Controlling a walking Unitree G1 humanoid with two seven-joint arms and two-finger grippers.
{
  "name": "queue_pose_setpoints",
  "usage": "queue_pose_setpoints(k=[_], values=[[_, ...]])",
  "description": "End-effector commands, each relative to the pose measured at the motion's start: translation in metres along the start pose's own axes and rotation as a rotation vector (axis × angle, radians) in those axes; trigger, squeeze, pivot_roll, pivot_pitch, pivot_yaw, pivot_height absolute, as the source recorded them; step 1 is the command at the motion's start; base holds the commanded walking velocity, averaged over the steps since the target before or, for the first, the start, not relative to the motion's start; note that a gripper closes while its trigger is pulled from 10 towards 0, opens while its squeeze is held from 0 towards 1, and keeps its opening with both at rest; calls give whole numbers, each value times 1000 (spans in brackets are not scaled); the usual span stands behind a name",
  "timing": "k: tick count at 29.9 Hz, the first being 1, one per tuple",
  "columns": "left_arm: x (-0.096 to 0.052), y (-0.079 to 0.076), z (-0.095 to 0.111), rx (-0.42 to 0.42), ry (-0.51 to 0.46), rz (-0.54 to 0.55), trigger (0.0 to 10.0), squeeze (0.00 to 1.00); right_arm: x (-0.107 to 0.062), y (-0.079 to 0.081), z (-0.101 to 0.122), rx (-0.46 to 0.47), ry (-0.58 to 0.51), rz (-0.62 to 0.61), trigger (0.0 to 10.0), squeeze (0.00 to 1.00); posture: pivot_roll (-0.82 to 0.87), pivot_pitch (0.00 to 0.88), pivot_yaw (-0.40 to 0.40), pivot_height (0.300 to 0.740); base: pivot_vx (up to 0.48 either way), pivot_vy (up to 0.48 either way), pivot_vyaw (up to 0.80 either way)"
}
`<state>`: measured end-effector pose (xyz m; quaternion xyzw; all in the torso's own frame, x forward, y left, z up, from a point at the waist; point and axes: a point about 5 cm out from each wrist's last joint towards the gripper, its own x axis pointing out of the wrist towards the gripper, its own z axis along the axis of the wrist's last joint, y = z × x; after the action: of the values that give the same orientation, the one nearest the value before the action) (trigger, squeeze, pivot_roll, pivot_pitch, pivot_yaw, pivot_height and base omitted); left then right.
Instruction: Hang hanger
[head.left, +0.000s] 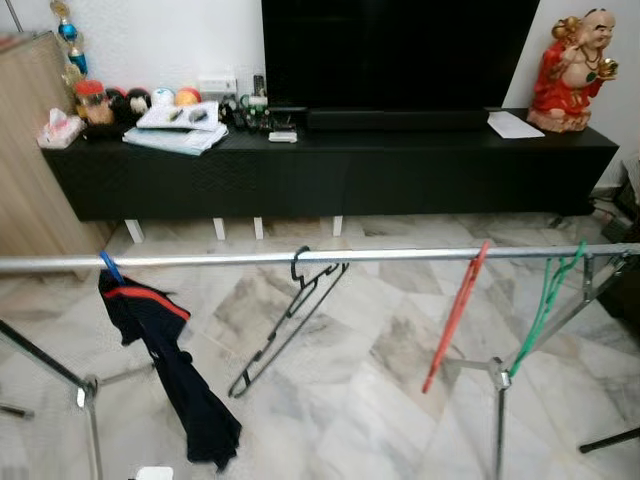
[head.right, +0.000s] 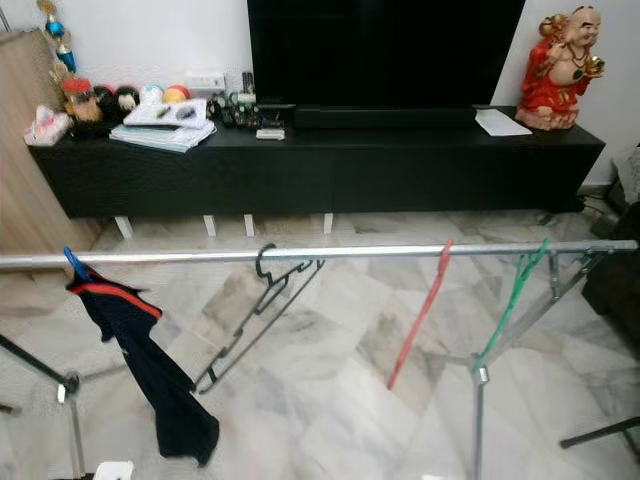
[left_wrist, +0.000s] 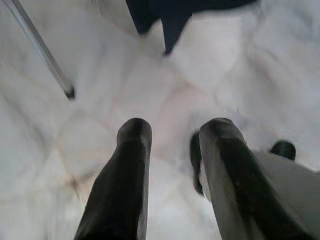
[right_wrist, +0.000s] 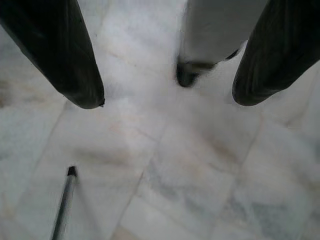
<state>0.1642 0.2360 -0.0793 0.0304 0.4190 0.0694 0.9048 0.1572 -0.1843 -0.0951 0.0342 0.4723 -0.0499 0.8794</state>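
Hanging black hanger (head.left: 288, 325) on rail (head.left: 320, 257), no legible writing, both claws spread

Rail (head.left: 300, 257): bare shiny metal. Floor (head.left: 380, 400): polished veined marble. Black hanger (head.left: 285, 330): moulded plastic. Garment (head.left: 170, 370): dark matt cloth.

A red figurine (head.left: 573, 72) at the black TV cabinet's (head.left: 330, 165) right end, books (head.left: 178, 128) near its left end

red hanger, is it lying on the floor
No, the red hanger hangs from the metal rail, between the black hanger and the green hanger.
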Motion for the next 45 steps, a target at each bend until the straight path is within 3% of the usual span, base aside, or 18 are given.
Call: queue_pose_setpoints(k=[1,10,32,45], values=[[0,-3,-2,3,16,-7,10000,0,0,-5,1,-5,-4,-12,10000,0,43,59,-27,740,0,-300,0],[1,-6,-1,4,16,-10,10000,0,0,-3,3,-62,-12,3,10000,0,44,58,-28,740,0,-298,72],[0,-11,-6,6,37,-17,10000,0,0,-3,5,-33,-26,1,10000,0,41,53,-29,740,0,-299,53],[-9,5,-29,-17,89,5,10000,0,0,-4,5,-24,-26,-10,10000,0,35,54,-29,740,0,-205,0]])
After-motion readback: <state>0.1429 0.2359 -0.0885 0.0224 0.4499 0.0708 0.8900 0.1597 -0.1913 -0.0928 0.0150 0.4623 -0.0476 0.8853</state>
